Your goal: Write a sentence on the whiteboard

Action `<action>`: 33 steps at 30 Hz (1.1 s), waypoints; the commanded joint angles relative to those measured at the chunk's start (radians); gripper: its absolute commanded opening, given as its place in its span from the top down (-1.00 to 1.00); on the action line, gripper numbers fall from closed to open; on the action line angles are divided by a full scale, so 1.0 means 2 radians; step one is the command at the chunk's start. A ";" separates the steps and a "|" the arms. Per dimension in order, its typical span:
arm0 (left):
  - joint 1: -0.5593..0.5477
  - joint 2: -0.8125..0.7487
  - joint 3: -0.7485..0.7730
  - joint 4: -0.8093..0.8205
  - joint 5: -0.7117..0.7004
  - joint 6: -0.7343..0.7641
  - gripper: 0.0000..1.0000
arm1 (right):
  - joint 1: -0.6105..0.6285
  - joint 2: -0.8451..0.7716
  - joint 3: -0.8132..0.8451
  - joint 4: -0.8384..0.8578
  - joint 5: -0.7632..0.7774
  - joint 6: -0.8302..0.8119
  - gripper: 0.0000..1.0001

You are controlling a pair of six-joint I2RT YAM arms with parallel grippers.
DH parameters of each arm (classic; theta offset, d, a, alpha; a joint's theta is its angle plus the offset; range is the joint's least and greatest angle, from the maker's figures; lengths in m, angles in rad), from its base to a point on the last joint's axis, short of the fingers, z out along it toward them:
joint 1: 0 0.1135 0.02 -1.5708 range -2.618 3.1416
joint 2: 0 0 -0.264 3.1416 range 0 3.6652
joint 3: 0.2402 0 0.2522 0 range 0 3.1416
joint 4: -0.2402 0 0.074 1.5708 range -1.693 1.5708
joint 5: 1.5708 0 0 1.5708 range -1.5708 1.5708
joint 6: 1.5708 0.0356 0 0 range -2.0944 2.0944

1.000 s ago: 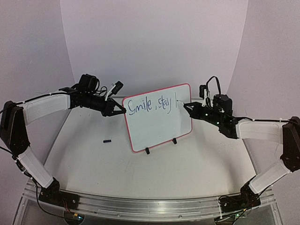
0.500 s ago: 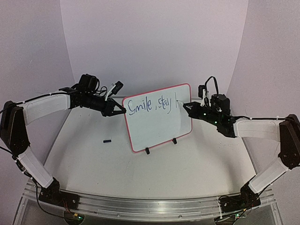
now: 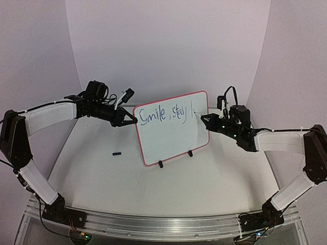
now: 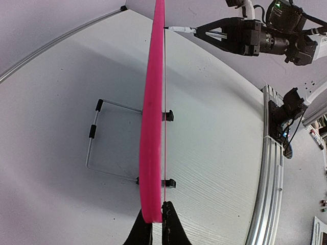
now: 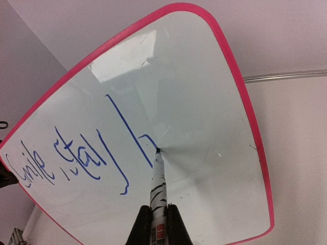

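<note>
The whiteboard (image 3: 173,140) is standing mid-table, the sentence (image 3: 164,115) running along its top. The left gripper (image 3: 134,121) is pinching its frame at 9 o'clock; the right gripper (image 3: 205,117), at 2 o'clock, is clamping a marker (image 5: 157,181) whose tip is touching the whiteboard.

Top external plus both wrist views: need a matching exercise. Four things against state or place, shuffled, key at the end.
Things
1. left gripper
2. right gripper
3. whiteboard
4. small black piece

State or place
A. lying on the table, on the left arm's side of the board
B. shut on the marker, whose tip sits at the end of a blue stroke
C. standing on its black clip feet, with blue lettering on its face
D. clamped on the board's side edge

Pairs: 1-D, 2-B, 3-C, 4-A
</note>
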 commanded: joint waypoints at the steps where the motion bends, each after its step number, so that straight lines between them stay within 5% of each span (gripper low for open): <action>1: -0.013 0.018 -0.003 -0.058 -0.018 0.020 1.00 | 0.000 0.002 -0.002 0.014 -0.008 0.004 1.00; 14: -0.013 0.019 -0.002 -0.059 -0.018 0.020 1.00 | 0.000 0.014 0.001 0.012 -0.047 0.008 1.00; 33: -0.013 0.018 -0.003 -0.057 -0.017 0.018 1.00 | 0.000 -0.086 -0.024 -0.004 0.002 0.001 1.00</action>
